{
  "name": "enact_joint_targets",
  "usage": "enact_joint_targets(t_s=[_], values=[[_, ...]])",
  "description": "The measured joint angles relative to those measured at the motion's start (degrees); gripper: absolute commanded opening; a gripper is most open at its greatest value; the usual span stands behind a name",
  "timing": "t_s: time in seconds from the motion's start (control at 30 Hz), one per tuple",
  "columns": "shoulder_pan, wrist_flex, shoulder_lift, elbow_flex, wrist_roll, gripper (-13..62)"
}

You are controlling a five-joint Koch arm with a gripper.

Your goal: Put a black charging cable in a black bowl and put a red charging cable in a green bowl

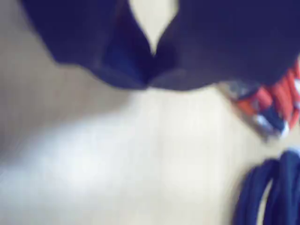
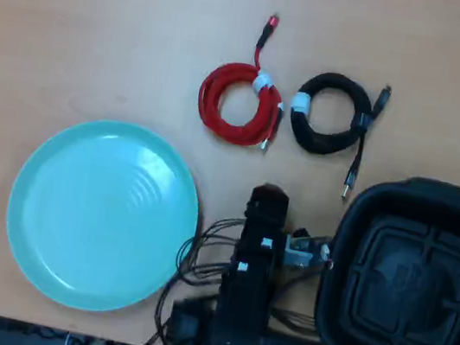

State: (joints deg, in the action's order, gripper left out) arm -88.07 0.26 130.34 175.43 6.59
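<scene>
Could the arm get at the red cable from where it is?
Probably yes: the red cable lies on bare table just ahead of the gripper, nothing between them, the black cable off to one side.

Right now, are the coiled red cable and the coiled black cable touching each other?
Apart. The overhead view shows a strip of bare wooden table between the red cable coil and the black cable coil.

The wrist view is badly blurred: the gripper is a dark mass whose jaw tips cannot be made out. The red cable and the black cable are cut off by its right edge. In the overhead view, the black bowl runs past the right edge.
</scene>
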Motion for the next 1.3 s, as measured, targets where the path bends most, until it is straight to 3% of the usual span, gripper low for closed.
enact_joint_targets(t_s=[0.23, 0.47, 0.63, 0.97, 1.3], values=[[4.5, 3.8, 0.0, -8.8, 0.0, -5.9], [6.2, 31.1, -0.1, -27.8, -5.2, -5.4], [5.5, 37.6, -1.3, -32.1, -9.4, -5.9], [6.2, 60.0, -26.5, -70.9, -9.5, -5.7], [0.7, 62.8, -28.3, -71.6, -9.5, -5.6]])
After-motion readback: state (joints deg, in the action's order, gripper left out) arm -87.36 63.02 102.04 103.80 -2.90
